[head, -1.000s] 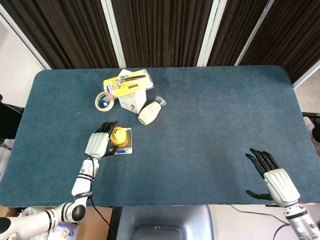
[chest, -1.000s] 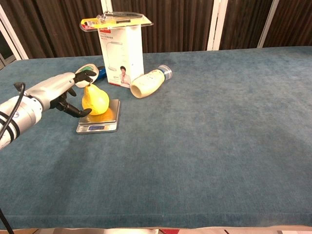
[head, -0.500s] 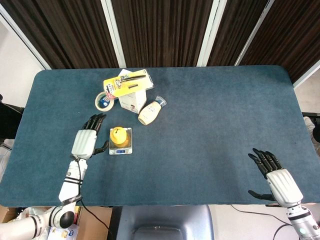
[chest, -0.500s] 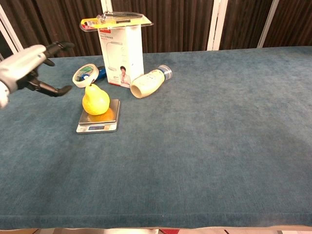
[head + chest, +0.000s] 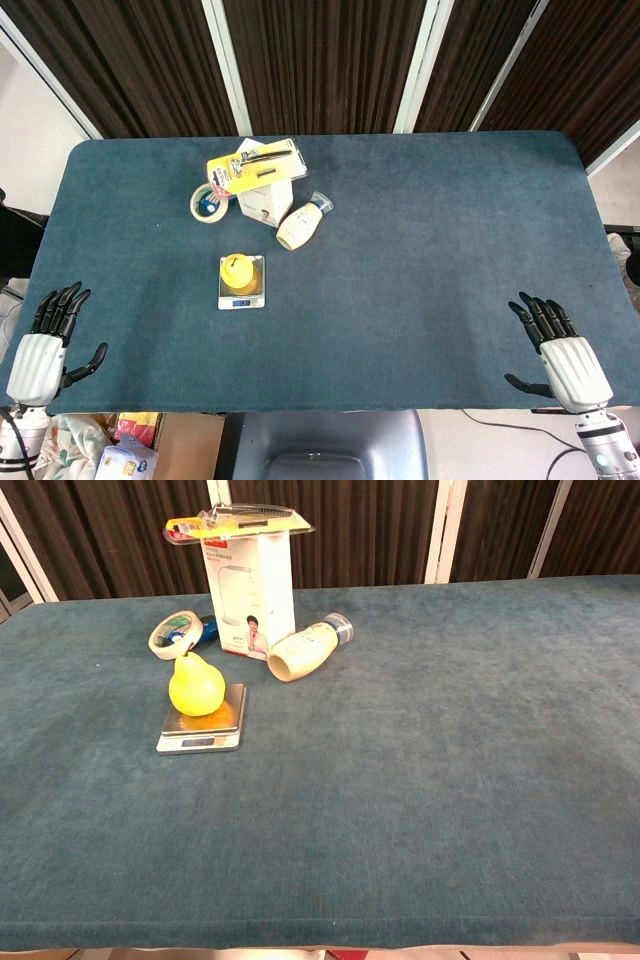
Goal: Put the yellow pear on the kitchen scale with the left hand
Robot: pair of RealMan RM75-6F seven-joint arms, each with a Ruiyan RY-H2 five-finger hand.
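Dark curtains back a blue-covered surface [image 5: 420, 240]; the yellow pear [image 5: 196, 686] sits upright on the kitchen scale [image 5: 203, 730], free of any grip, so the placing looks done; the left robot hand [image 5: 42, 346] hangs off the near-left edge, fingers spread, holding nothing; the right robot hand [image 5: 562, 352] likewise, near-right. Behind the scale stand a white box [image 5: 250, 590], a tape roll [image 5: 175, 633] and a toppled bottle [image 5: 308, 649].

Dark slatted wall panels [image 5: 320, 60] (white strips between) behind blue-clothed table [image 5: 420, 250]
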